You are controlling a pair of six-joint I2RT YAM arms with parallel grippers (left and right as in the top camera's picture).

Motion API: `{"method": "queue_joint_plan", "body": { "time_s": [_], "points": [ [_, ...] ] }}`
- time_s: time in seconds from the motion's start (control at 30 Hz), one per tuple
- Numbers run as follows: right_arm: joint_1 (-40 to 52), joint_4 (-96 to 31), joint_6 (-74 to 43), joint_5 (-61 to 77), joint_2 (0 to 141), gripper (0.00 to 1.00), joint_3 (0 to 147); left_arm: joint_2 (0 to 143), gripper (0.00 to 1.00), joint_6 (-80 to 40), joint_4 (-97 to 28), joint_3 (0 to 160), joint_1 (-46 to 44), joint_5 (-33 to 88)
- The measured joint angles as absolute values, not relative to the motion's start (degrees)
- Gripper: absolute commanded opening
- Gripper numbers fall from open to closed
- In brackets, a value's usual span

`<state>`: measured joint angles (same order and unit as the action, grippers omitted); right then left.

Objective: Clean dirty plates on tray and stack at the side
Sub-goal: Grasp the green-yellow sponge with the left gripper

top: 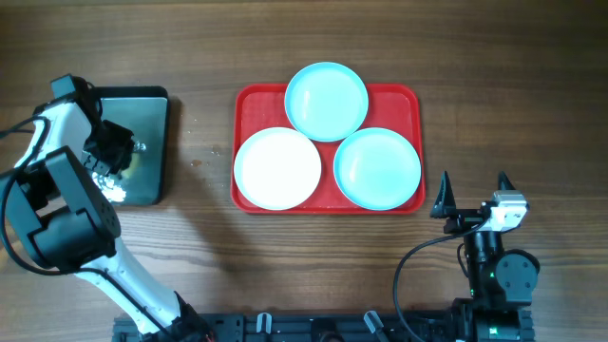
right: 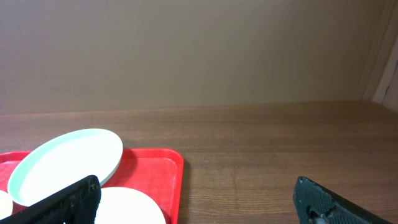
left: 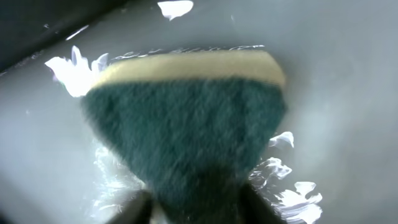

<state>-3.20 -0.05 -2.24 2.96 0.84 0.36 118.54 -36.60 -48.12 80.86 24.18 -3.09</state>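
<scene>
The red tray (top: 249, 104) lies mid-table with three plates on it: a white plate (top: 277, 168) front left, a turquoise plate (top: 326, 100) at the back and another turquoise plate (top: 377, 168) front right. My left gripper (top: 116, 150) is down in a dark metal pan (top: 152, 104) at the left. In the left wrist view it (left: 196, 205) is shut on a green and yellow sponge (left: 186, 118). My right gripper (top: 472, 193) is open and empty, just right of the tray's front right corner. In the right wrist view, the gripper (right: 196, 183) faces bare table and the wall behind, with the tray's corner (right: 168, 168) and the back plate (right: 68, 162) off to the left.
The pan's wet floor (left: 348, 93) shows white foam patches (left: 71, 68) around the sponge. Bare wooden table (top: 513, 95) lies right of the tray and between tray and pan. The right arm's base (top: 499, 271) sits at the front right.
</scene>
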Motion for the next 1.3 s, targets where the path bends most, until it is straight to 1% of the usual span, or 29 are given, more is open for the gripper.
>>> {"method": "queue_joint_plan", "body": {
  "time_s": [0.13,0.17,0.2,0.23,0.37,0.6,0.63,0.73,0.8,0.9,0.93,0.97,1.0,1.03,1.13,1.3],
  "points": [
    [-3.2,-0.03,-2.24,2.98,0.84,1.0,0.36,118.5,0.04,-36.62,-47.75,80.82,24.18,-2.9],
    [-3.2,-0.05,-2.24,2.96,0.84,1.0,0.36,118.5,0.36,-36.62,-47.7,80.82,24.18,-2.9],
    [-3.2,-0.03,-2.24,2.98,0.84,1.0,0.36,118.5,0.86,-36.62,-47.62,80.77,24.18,-2.9],
    [-3.2,-0.05,-2.24,2.98,0.84,1.0,0.36,118.5,1.0,-36.36,-47.48,80.75,24.18,-2.92],
    [-3.2,-0.05,-2.24,2.98,0.84,1.0,0.36,118.39,1.0,-36.53,-44.97,80.68,24.05,-3.36],
    [-3.2,-0.05,-2.24,2.96,0.84,1.0,0.36,118.39,1.0,-36.56,-42.11,80.14,24.05,-8.34],
    [-3.2,-0.05,-2.24,2.96,0.84,1.0,0.36,118.39,0.78,-36.56,-41.67,80.07,24.05,-8.75],
    [-3.2,-0.05,-2.24,2.96,0.84,1.0,0.36,118.43,0.23,-36.71,-40.77,80.07,24.08,-9.43],
    [-3.2,-0.05,-2.24,2.96,0.84,1.0,0.36,118.5,0.04,-36.71,-40.42,80.07,24.08,-9.67],
    [-3.2,-0.05,-2.24,2.96,0.84,1.0,0.36,118.52,0.04,-36.47,-40.42,80.07,24.08,-10.04],
    [-3.2,-0.03,-2.24,2.98,0.84,1.0,0.36,118.52,0.06,-36.42,-40.45,80.07,24.08,-10.07],
    [-3.2,-0.05,-2.24,2.98,0.84,1.0,0.36,118.52,0.25,-36.4,-40.51,80.07,24.08,-10.09],
    [-3.2,-0.03,-2.24,2.96,0.84,1.0,0.36,118.52,0.87,-36.34,-40.66,80.07,24.08,-10.11],
    [-3.2,-0.05,-2.24,2.98,0.84,0.99,0.36,118.52,1.0,-36.34,-41.21,80.07,24.08,-10.24],
    [-3.2,-0.05,-2.24,2.96,0.84,1.0,0.36,118.41,1.0,-36.36,-43.57,80.12,24.25,-9.13],
    [-3.2,-0.05,-2.24,2.96,0.84,1.0,0.36,118.19,1.0,-36.49,-48.42,80.29,24.49,-2.59]
  ]
}}
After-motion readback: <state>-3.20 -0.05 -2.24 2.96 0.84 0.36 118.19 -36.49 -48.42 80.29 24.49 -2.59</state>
